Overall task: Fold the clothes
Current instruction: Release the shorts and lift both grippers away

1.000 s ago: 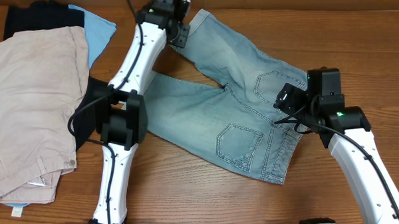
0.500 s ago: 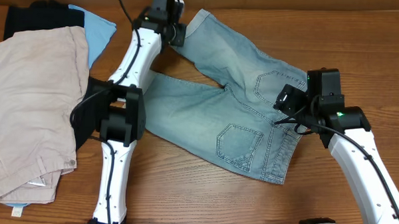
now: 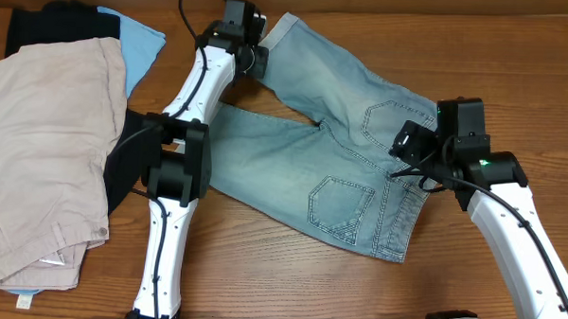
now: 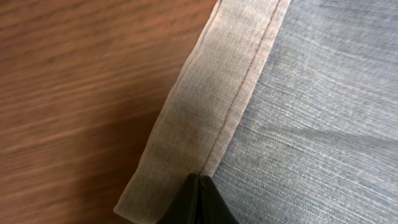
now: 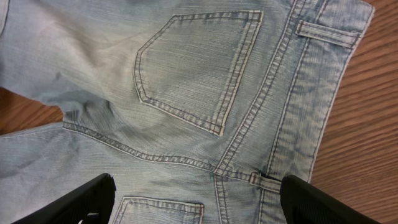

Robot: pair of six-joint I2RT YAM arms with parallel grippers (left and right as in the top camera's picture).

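Lab-type setup: robot arms (image 3: 197, 81), wood table (image 3: 261, 272).

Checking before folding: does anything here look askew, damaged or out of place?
Nothing damaged or spilled. The denim shorts lie slantwise, back pockets up, legs splayed apart. The left gripper is shut on one leg's cuff. At the left, beige trousers sit loosely over a black garment.

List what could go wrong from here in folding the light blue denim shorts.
1. The left arm's fingers pinch only a small bite of the pale cuff of the light blue denim shorts; lifting may let it slip out.
2. The right arm's fingers stand open over the waistband, gripping nothing, so pulling that leg may drag the whole garment rather than fold it.
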